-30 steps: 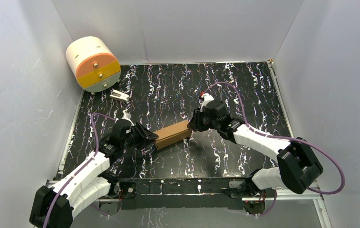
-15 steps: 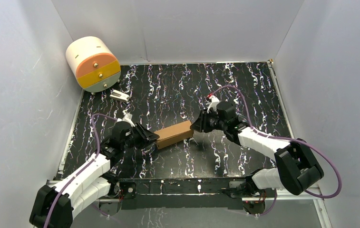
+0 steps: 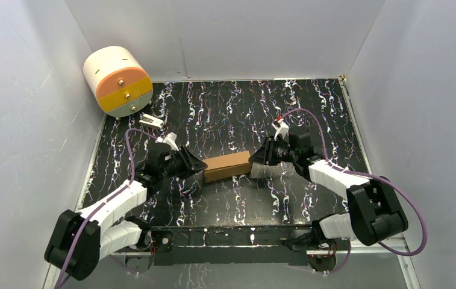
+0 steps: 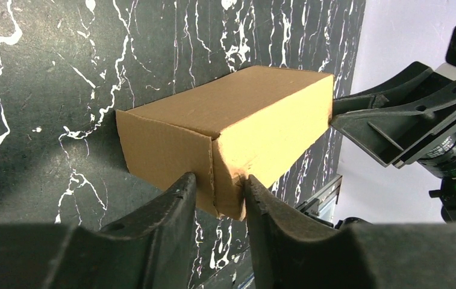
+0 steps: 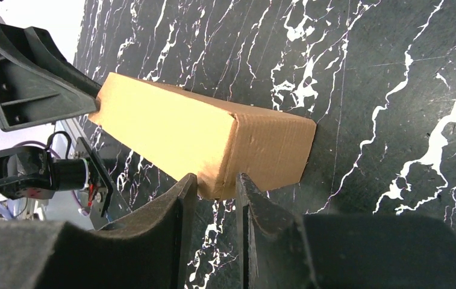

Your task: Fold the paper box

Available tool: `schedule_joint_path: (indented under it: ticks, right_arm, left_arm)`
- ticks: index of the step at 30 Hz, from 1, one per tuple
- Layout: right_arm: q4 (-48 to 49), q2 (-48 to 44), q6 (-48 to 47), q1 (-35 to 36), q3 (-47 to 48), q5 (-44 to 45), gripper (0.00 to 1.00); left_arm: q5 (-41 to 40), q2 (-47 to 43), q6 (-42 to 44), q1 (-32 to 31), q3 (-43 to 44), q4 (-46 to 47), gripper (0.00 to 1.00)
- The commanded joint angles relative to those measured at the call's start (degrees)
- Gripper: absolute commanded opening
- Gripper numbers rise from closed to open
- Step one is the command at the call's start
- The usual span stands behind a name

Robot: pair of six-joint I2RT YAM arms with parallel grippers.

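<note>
The paper box (image 3: 228, 166) is a closed, plain brown cardboard box held lengthwise above the black marbled table between my two grippers. My left gripper (image 3: 200, 169) is at its left end. In the left wrist view the box (image 4: 231, 120) has its near lower corner pinched between the fingers of that gripper (image 4: 218, 186). My right gripper (image 3: 254, 158) is at the right end. In the right wrist view the box (image 5: 201, 138) has its near corner between the narrow-set fingers of that gripper (image 5: 216, 183). Each wrist view shows the opposite gripper at the box's far end.
A cream, orange and yellow cylindrical drawer unit (image 3: 118, 81) stands at the back left. A small white object (image 3: 150, 121) lies just in front of it. White walls enclose the table on three sides. A metal rail (image 3: 237, 235) runs along the near edge.
Both grippers and the box have shifted right and slightly back. The box has turned to be held closer to level across the table.
</note>
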Motion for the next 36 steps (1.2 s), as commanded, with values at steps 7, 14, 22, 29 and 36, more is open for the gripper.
schedule_joint_path:
  ticks: [7, 14, 22, 29, 36]
  right_arm:
    - [1.11, -0.54, 0.09, -0.50, -0.12, -2.95, 0.38]
    - [0.99, -0.41, -0.21, -0.51, -0.84, -2.82, 0.38]
    - [0.59, -0.12, -1.22, -0.61, -2.32, -2.11, 0.37]
    - [-0.15, 0.50, -1.69, -0.75, -2.87, -0.78, 0.34]
    - [1.85, 2.39, 0.98, -1.55, -3.04, -2.60, 0.32]
  left_arm:
    - [5.41, -4.33, -4.09, 2.06, -6.38, 6.91, 0.46]
    - [9.99, 0.35, -6.64, 3.66, -9.31, 14.52, 0.47]
    - [12.71, -0.99, -11.49, 8.83, -17.78, 20.59, 0.23]
    - [8.62, 0.22, -12.90, 9.77, -18.28, 13.39, 0.11]
    - [6.26, 2.43, -9.79, 9.99, -16.02, 5.21, 0.06]
